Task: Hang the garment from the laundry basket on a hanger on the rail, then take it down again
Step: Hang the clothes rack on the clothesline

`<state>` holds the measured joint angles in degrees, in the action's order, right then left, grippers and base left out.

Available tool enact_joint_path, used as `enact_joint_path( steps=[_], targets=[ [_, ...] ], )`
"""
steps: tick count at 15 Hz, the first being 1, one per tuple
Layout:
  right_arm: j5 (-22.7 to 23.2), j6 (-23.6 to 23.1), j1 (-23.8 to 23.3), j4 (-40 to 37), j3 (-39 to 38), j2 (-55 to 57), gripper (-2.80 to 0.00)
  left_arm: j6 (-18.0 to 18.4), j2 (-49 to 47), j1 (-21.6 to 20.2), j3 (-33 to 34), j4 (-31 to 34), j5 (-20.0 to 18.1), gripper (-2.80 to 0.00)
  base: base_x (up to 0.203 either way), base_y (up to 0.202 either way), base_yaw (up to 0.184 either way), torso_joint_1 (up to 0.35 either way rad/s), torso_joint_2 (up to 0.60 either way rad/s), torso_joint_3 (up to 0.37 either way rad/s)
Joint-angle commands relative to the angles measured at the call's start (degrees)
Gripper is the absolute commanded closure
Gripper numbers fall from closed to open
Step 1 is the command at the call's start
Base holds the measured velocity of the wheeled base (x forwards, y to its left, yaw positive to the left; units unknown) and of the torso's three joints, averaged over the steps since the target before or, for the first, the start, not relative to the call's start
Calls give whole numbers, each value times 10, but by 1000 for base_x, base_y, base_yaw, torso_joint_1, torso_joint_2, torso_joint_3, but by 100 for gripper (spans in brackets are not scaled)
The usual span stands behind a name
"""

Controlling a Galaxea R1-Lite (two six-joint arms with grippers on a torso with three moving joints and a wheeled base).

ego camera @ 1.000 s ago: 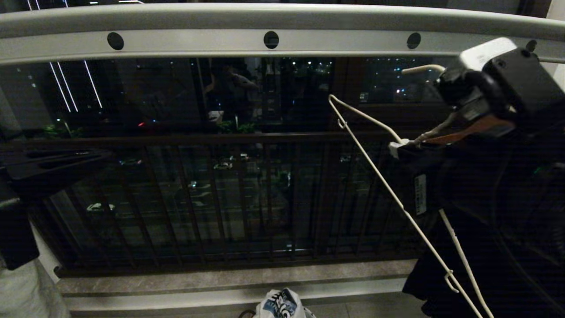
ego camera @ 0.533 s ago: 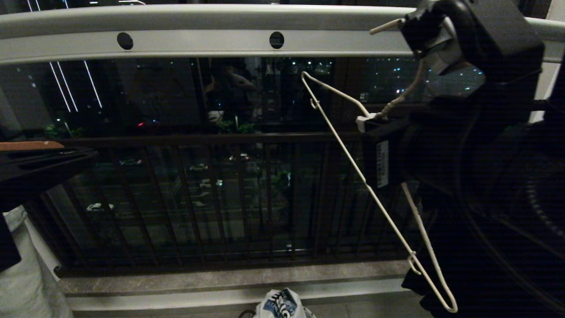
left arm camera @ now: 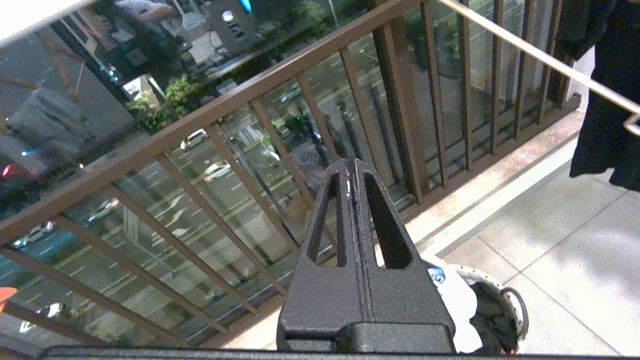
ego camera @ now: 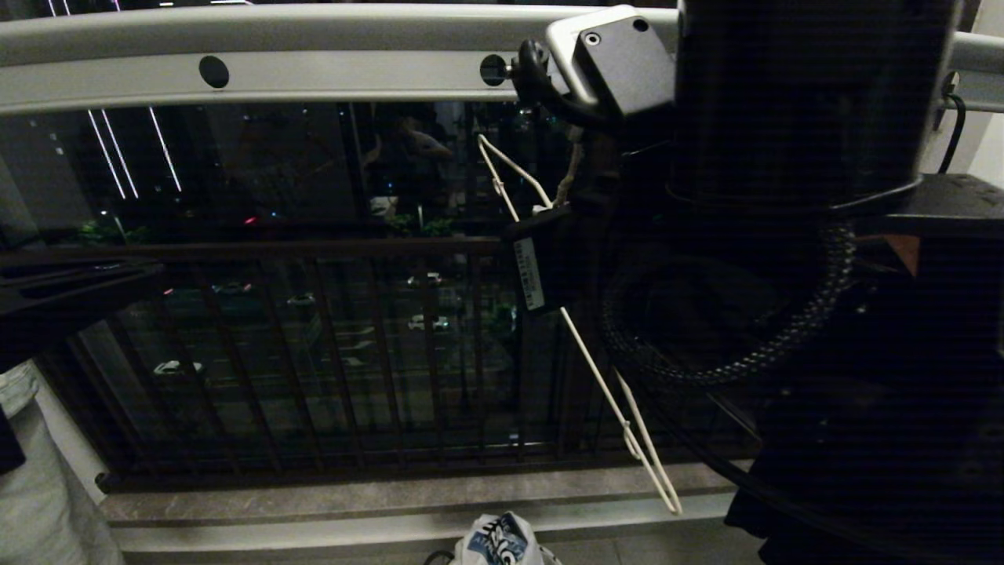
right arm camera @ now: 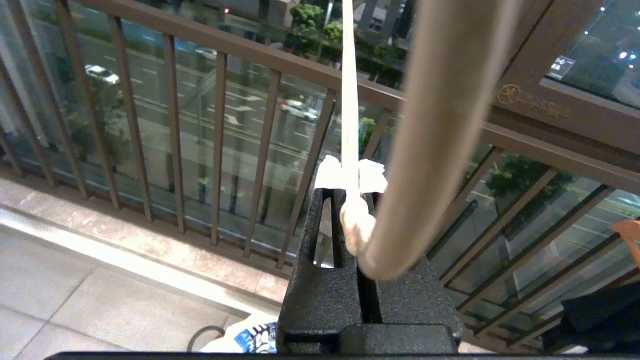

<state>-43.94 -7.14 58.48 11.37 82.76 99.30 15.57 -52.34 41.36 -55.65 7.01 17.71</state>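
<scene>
Head view: below the rail (ego camera: 314,47), our right tool (ego camera: 549,216) is clenched on the neck of the hanger (ego camera: 584,353), a light, springy wire best gripped there; the soft garment (ego camera: 498,541) lies far beneath.

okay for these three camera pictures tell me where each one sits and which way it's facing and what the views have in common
Head view: on the robot's head, facing the rail and dark balcony railing; the right arm fills its right side, the right gripper shut on the hanger.
Left wrist view: behind the shut left gripper, looking down past the railing to the laundry basket on the floor.
Right wrist view: behind the right gripper, facing the railing, the hanger's neck in its jaws.
Shared: railing, hanger, and the garment in the basket.
</scene>
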Motion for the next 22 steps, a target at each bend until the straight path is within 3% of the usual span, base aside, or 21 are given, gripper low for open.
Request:
enact_joint_path(
  steps=[1,9,22],
  targets=[
    [-3,-1,-14,0,27,34,0,2,5,0,-1,0,0,0,0,0,0,0,0,0],
    [3,-30,-45,-4,101,74,0,10,11,0,-2,-1,-1,0,0,0,0,0,0,0],
    [6,-59,-39,-6,164,110,0,11,9,0,-1,-1,-2,0,0,0,0,0,0,0]
  ],
)
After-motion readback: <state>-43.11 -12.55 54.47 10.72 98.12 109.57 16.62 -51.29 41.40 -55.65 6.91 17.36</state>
